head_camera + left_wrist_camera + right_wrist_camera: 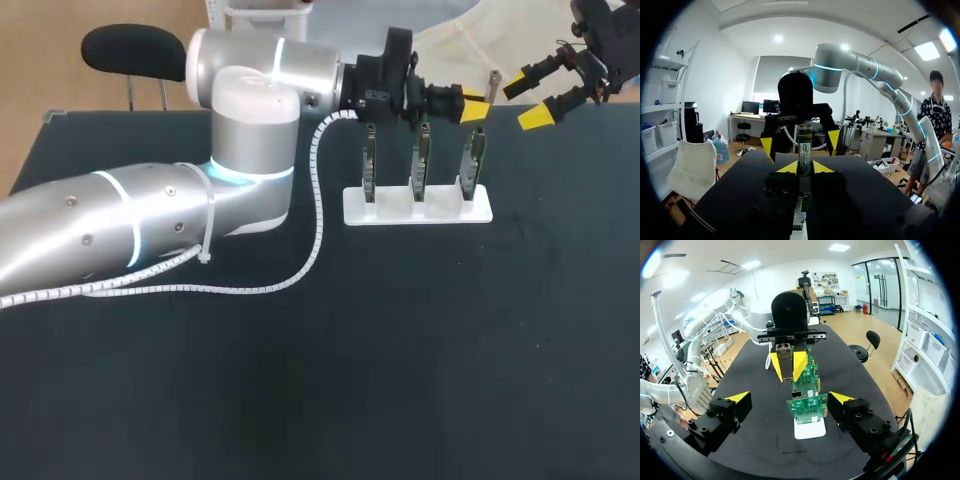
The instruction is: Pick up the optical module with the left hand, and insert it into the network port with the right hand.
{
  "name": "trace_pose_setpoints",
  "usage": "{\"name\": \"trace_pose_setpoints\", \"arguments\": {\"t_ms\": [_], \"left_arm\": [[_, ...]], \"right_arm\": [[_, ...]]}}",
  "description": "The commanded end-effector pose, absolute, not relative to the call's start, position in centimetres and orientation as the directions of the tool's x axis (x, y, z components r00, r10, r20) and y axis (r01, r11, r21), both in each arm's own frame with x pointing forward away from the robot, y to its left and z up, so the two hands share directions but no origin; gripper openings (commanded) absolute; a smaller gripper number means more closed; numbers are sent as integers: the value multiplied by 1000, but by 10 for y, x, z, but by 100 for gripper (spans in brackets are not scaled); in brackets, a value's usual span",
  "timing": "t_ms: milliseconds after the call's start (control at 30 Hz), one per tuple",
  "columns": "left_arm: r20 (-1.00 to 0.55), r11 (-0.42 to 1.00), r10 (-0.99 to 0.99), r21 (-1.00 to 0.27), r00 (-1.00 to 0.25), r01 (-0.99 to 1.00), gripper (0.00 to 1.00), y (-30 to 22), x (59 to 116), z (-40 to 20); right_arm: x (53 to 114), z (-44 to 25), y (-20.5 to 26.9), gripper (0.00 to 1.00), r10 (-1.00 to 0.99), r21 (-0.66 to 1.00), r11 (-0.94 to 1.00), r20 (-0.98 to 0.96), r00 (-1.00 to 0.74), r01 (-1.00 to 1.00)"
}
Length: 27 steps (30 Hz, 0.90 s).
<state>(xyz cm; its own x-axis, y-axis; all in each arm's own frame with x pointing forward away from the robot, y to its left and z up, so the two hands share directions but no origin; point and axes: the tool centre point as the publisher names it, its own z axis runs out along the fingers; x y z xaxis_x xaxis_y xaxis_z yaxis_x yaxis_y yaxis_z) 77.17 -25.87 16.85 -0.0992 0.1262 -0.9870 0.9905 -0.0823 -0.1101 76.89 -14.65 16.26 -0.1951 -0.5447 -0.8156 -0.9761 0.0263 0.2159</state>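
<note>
My left gripper (474,106) hangs above the right end of the board stand, shut on a slim metal optical module (805,147) that sticks out past its yellow tips. The module also shows in the right wrist view (785,362), straight ahead of my right gripper (790,398). Three green network boards (421,160) stand upright in a white stand (418,208), below the left gripper. My right gripper (528,101) faces the left one from the far right, open and holding nothing. Its fingertips (834,140) stand short of the module, apart from it.
A white coiled cable (318,190) trails from the left arm across the dark table (400,350). A black chair back (133,52) stands past the table's far left edge.
</note>
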Motion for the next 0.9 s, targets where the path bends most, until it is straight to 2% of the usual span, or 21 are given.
{"name": "trace_pose_setpoints", "arguments": {"t_ms": [33, 900], "left_arm": [[-987, -87, 125, -116, -105, 989, 0, -260, 774, 167], [-985, -90, 143, -111, -98, 990, 0, -259, 773, 167]], "right_arm": [[767, 163, -146, 100, -544, 212, 30, -816, -194, -977], [767, 163, -146, 100, -544, 212, 30, -816, -194, -977]]}}
